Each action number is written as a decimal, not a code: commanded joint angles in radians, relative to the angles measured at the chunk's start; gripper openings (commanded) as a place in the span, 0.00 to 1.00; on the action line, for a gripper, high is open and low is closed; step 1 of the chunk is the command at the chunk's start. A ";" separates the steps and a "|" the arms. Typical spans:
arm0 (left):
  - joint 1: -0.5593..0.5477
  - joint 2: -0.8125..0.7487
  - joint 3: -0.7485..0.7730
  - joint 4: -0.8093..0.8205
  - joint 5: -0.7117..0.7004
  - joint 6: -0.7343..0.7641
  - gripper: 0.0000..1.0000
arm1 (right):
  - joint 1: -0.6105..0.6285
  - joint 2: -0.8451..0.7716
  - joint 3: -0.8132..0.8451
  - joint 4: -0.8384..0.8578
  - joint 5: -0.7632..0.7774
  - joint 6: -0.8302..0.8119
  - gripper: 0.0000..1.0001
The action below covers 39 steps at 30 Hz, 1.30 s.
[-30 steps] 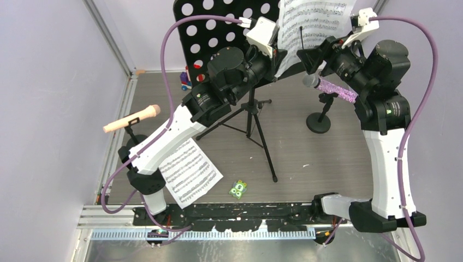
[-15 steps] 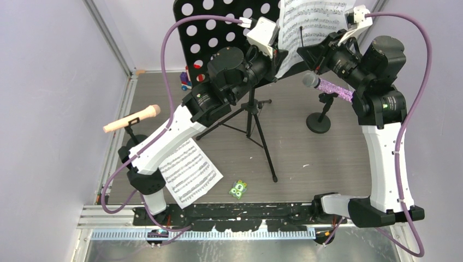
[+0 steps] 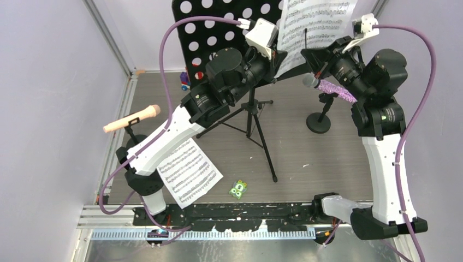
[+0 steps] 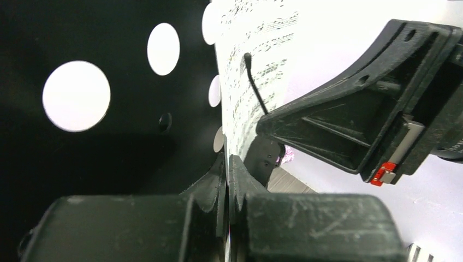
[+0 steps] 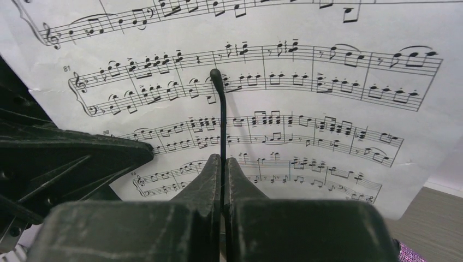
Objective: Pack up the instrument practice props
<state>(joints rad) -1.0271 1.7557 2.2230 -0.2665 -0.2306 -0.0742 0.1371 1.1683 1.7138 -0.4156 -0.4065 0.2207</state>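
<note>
The black perforated music desk (image 3: 218,27) stands on tripod legs (image 3: 256,128) at the back. A white sheet-music page (image 3: 316,22) leans on it. My left gripper (image 3: 279,57) is shut on that page's lower left edge (image 4: 235,98), the paper pinched between its fingertips (image 4: 226,164). My right gripper (image 5: 223,161) is shut on the desk's thin black page-holder wire (image 5: 223,114), in front of the page (image 5: 327,71). A second page (image 3: 188,172) lies on the table. The pink microphone (image 3: 132,118) and the purple-glitter microphone (image 3: 334,89) sit in their mounts (image 3: 319,123).
A red-blue toy vehicle (image 3: 186,82) sits behind the left arm. A small green dotted piece (image 3: 238,189) lies near the front rail. Grey walls close in on both sides. In the left wrist view the right gripper's body (image 4: 360,109) hangs close by.
The right gripper's jaws have closed from open onto the page-holder wire, and that arm has shifted only slightly. The left arm holds still.
</note>
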 commanded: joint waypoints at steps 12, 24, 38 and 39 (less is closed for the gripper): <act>0.003 -0.220 -0.130 0.074 -0.004 0.014 0.00 | -0.002 -0.174 -0.179 0.200 0.100 0.040 0.01; 0.002 -0.650 -0.398 -0.092 -0.091 -0.026 0.00 | -0.003 -0.159 -0.181 0.195 0.097 0.029 0.01; 0.003 -1.230 -0.730 -0.624 -0.339 -0.346 0.00 | -0.002 -0.165 -0.217 0.199 0.086 0.030 0.01; 0.004 -1.252 -0.750 -0.648 -0.351 -0.364 0.00 | -0.002 -0.165 -0.220 0.199 0.086 0.029 0.01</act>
<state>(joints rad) -1.0260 0.5629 1.5539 -0.7353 -0.4759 -0.3111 0.1352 1.0187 1.5063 -0.2409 -0.3157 0.2501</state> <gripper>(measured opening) 0.008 0.032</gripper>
